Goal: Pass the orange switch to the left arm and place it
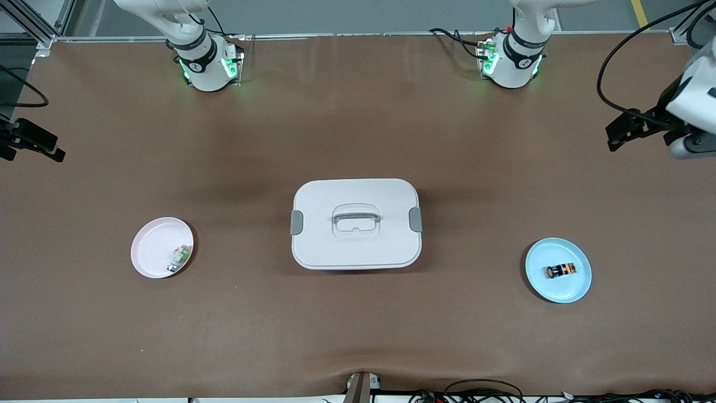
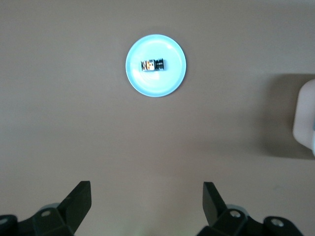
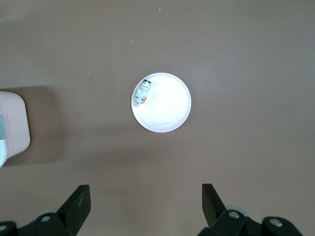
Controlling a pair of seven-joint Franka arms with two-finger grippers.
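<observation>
The orange switch [image 1: 561,271] lies on its side on a light blue plate [image 1: 576,285], toward the left arm's end of the table; it also shows in the left wrist view [image 2: 153,65]. The white box [image 1: 356,246] stands in the middle of the table with its lid on. My left gripper [image 1: 613,138] hangs open and empty, high over the left arm's end of the table, well apart from the switch; its jaws stand wide [image 2: 145,191]. My right gripper [image 1: 56,153] hangs open and empty, high over the right arm's end [image 3: 144,191].
A pink plate [image 1: 154,246] holding a small green-and-white part [image 1: 179,258] sits toward the right arm's end, level with the box. Box corners show in the left wrist view [image 2: 305,118] and right wrist view [image 3: 12,125]. Cables lie along the table's near edge.
</observation>
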